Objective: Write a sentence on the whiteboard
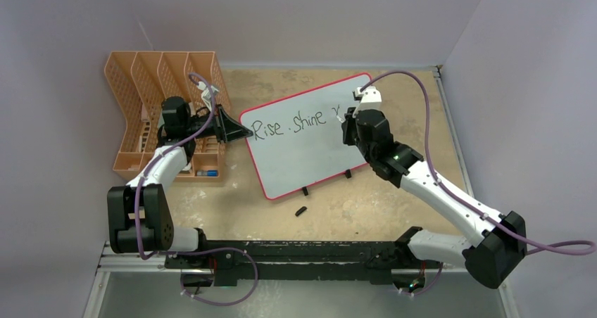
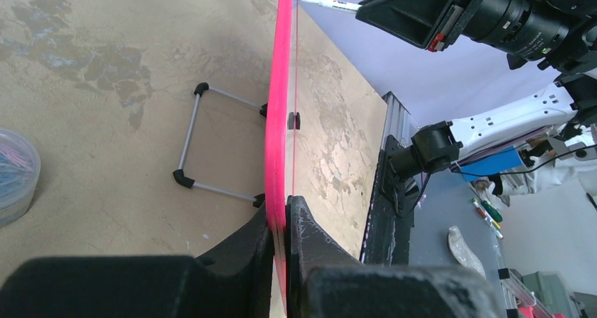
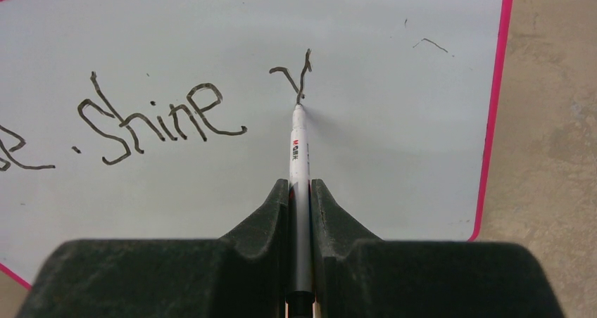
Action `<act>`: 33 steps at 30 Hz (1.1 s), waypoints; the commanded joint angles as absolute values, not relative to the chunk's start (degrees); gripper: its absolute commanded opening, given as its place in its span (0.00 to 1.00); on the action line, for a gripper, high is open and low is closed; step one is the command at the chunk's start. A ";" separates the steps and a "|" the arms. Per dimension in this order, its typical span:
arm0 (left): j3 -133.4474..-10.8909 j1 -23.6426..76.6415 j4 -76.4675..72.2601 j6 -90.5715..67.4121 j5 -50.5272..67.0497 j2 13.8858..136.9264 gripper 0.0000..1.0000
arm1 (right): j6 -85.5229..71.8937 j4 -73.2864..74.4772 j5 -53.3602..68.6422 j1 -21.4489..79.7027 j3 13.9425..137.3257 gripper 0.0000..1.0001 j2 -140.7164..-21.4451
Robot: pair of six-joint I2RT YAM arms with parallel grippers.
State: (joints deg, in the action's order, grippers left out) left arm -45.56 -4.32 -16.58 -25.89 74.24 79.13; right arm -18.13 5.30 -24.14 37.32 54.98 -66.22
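Left jaws clamp the board edge, mid-frame on the desk, to steady it tilted for writing; right jaws grip the marker, tip on the sentence at "y".

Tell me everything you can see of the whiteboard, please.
The whiteboard is a smooth white rectangle with rounded corners and a thin pink-red rim. It stands propped on the table, on two small black feet with a wire stand behind. Black lettering reads "Rise . shine y" along its top. The left tool clamps its left edge; a marker in the right tool touches its face at the "y".
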 commanded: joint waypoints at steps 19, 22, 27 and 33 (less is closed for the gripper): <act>-47.23 -3.78 -16.52 -23.77 72.83 78.13 0.00 | -18.79 8.13 -22.48 37.02 55.81 0.00 -61.26; -47.21 -3.78 -16.44 -23.73 72.75 78.13 0.00 | -18.04 7.37 -24.67 37.07 55.92 0.00 -60.25; -47.24 -3.78 -16.35 -23.73 72.77 78.13 0.00 | -16.99 4.92 -27.19 37.01 55.90 0.00 -60.41; -47.20 -3.74 -16.39 -23.73 72.79 78.13 0.00 | -16.58 1.71 -27.87 36.92 55.56 0.00 -62.15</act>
